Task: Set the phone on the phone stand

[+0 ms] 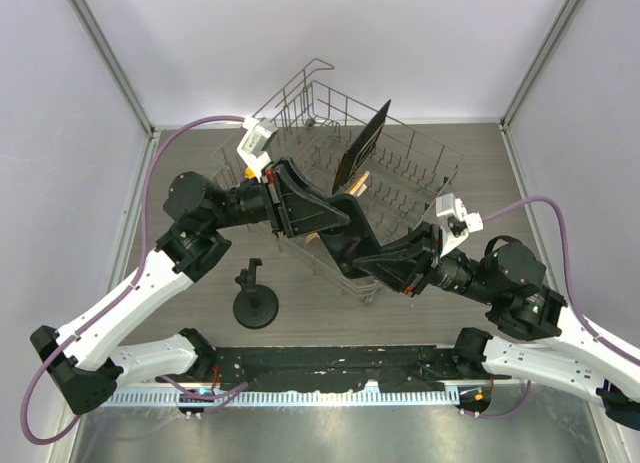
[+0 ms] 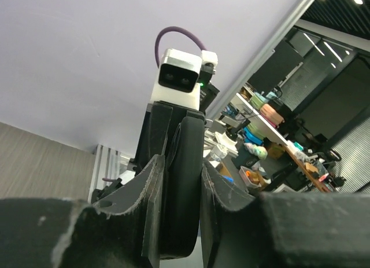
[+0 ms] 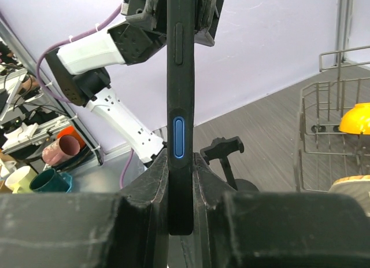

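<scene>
Above the near edge of the grey wire rack (image 1: pixel 400 173), the phone (image 3: pixel 180 77), a slim glossy black slab with rounded edges, hangs between both tools. Left tool (image 2: pixel 182 175) is part open around one end and right tool (image 3: pixel 180 169) is clamped narrow on the other. Phone stand (image 1: pixel 255 303), black with a round disc base and angled arm, sits near left on the wood-grain worktop (image 1: pixel 180 323), apart from the phone.

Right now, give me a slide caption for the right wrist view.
Edge-on phone pinched by right claw below, left claw part open above, phone stand behind.
</scene>
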Motion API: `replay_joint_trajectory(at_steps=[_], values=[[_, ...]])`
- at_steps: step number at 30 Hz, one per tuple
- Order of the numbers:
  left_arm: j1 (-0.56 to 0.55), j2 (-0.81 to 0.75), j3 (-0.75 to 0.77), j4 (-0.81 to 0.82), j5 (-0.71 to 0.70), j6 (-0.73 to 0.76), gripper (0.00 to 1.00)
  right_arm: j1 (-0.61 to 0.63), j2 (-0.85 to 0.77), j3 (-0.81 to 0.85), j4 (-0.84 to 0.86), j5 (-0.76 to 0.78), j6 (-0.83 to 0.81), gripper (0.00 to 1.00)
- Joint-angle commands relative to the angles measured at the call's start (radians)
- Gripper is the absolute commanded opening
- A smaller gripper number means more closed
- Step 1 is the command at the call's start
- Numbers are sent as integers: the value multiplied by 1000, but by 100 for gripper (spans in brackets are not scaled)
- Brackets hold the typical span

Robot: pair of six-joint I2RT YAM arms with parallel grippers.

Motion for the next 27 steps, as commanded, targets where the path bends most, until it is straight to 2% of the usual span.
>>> replay_joint_trajectory(at_steps=[1,3,4,7,12,21,24,26,27], values=[[0,-4,6,78,76,-26,29,-1,6,48,128,-14,15,0],[0,-1,9,75,83,-26,35,-1,8,45,137,-14,18,0],[1,1,9,75,91,-26,43,-1,10,43,142,-12,20,0],[1,-1,7,73,93,-25,46,-1,16,43,148,-12,20,0],[0,4,9,78,108,-26,45,-1,26,39,171,-14,28,0],[1,-3,4,93,142,-28,24,-1,51,40,231,14,54,0],[1,-10,-1,93,142,-22,20,-1,65,39,249,18,66,0],[1,-13,1,91,143,-19,22,-1,68,32,266,23,74,0],[1,-18,1,90,145,-20,30,-1,68,26,280,28,81,0]])
